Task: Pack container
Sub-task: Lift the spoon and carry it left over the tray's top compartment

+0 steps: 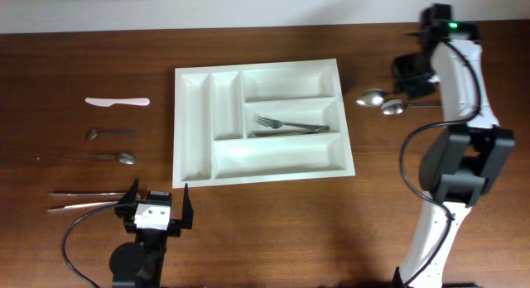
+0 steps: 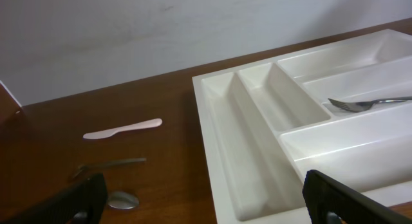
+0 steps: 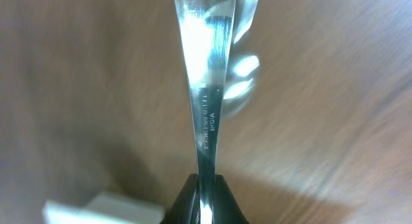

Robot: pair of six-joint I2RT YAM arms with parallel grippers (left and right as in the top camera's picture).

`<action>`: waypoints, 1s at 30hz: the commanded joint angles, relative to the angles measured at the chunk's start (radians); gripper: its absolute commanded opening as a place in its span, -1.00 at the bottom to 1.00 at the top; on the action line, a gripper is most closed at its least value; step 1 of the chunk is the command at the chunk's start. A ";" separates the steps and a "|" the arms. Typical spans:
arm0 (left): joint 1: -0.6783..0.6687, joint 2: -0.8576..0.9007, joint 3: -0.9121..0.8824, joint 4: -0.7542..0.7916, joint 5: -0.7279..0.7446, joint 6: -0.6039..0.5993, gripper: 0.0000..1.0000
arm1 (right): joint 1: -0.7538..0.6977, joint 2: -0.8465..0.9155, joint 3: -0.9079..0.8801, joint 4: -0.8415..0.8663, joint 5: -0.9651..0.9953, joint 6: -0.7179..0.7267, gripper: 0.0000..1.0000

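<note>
Right gripper (image 3: 206, 197): jaws clamped tight on the thin handle of a shiny metal utensil (image 3: 205, 89), over the brown wooden table (image 1: 265, 230). Left gripper (image 1: 157, 207): fingers spread wide, nothing held, near the table's front edge. Large white rectangular plastic cutlery tray (image 1: 192, 131) mid-table. Metal fork (image 1: 290, 124) in its middle long compartment. White plastic knife (image 1: 118, 101) left of tray, apart.

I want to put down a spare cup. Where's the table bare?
Bare wood in front of the tray, between left gripper and the right arm. Crowded: cutlery left of the tray; one spoon beside the right gripper.
</note>
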 commanded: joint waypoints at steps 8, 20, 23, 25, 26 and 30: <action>0.001 -0.008 -0.010 0.001 -0.007 0.013 0.98 | 0.249 0.004 0.021 0.141 -0.076 0.130 -0.92; 0.001 -0.008 -0.010 0.002 -0.007 0.013 0.98 | 0.418 0.004 0.021 0.265 -0.076 0.330 -0.91; 0.001 -0.008 -0.010 0.001 -0.007 0.013 0.98 | 0.451 0.005 0.021 0.283 -0.068 0.377 -0.89; 0.001 -0.008 -0.010 0.001 -0.007 0.013 0.98 | 0.469 0.005 0.021 0.300 -0.051 0.384 -0.83; 0.001 -0.008 -0.010 0.001 -0.007 0.013 0.99 | 0.477 0.005 0.021 0.309 -0.041 0.387 -0.81; 0.001 -0.008 -0.010 0.002 -0.007 0.013 0.99 | 0.493 0.005 0.021 0.321 -0.027 0.387 -0.75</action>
